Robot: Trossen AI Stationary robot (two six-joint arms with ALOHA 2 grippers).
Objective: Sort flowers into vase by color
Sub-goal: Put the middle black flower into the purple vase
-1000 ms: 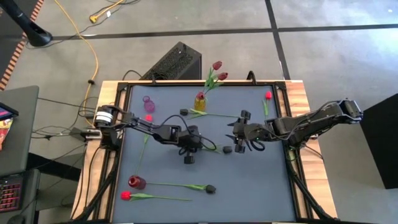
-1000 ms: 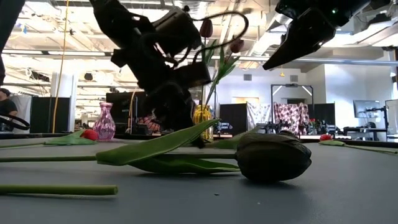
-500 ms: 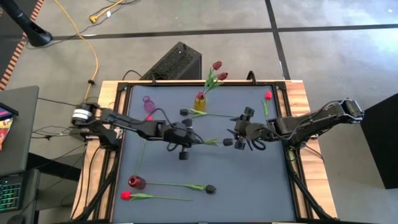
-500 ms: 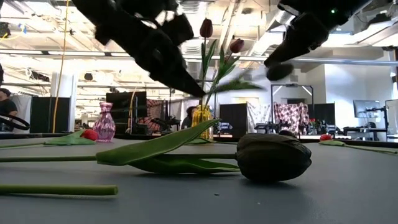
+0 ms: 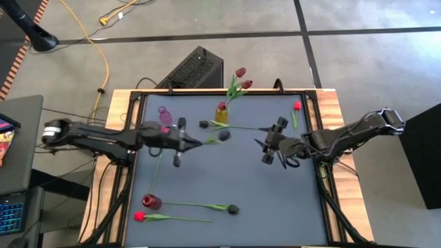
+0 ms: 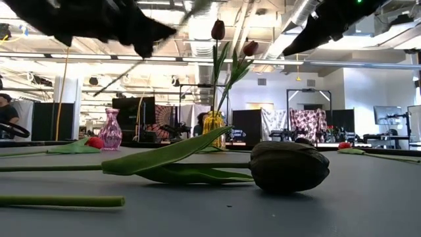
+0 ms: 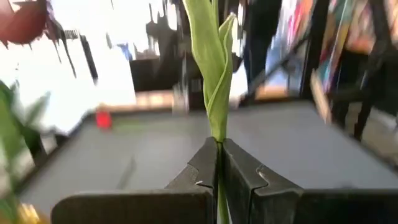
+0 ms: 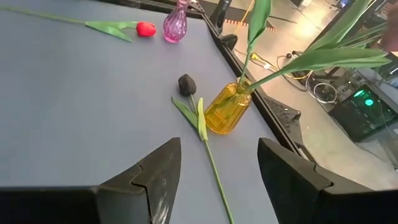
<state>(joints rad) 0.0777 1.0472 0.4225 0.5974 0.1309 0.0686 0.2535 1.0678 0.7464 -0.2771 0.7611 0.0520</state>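
Left wrist: L gripper [image 7: 219,163] clamps tulip stem [image 7: 213,74]

Right gripper [image 8: 217,168]: fingers spread apart, holding nothing. Yellow glass vase [image 8: 227,110] holds green stems. A near-black tulip [image 8: 187,84] lies just beside it; pink glass vase [image 8: 175,27] stands well beyond.

No text, label, brand, number or sign is showing readably in any of the views, neither on the table, the vases, the arms nor in the room behind
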